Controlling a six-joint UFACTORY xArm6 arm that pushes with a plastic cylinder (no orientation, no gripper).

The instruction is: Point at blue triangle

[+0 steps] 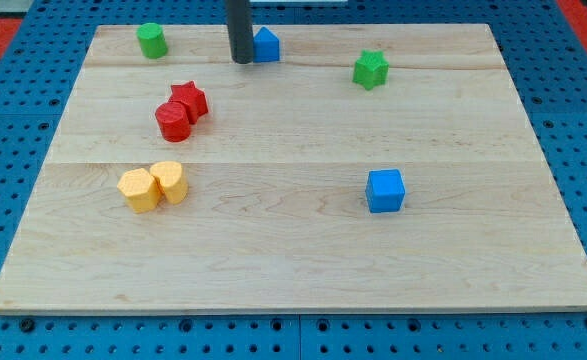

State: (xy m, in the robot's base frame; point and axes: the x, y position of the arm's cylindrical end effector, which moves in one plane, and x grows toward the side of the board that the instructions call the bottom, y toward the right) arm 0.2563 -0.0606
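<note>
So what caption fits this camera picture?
My tip sits beside the blue triangle, on its left, at the wooden board's top.

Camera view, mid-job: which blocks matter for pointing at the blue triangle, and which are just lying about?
In the job:
- blue triangle, near the view's top
- my tip, right beside the triangle on its left; contact unclear

Lying about:
- green cylinder
- green star
- red star and red cylinder, touching
- two yellow blocks, side by side
- blue cube

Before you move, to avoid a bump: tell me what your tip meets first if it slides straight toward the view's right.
Almost at once my tip would meet the blue triangle, which sits right beside it; depth is unclear.
</note>
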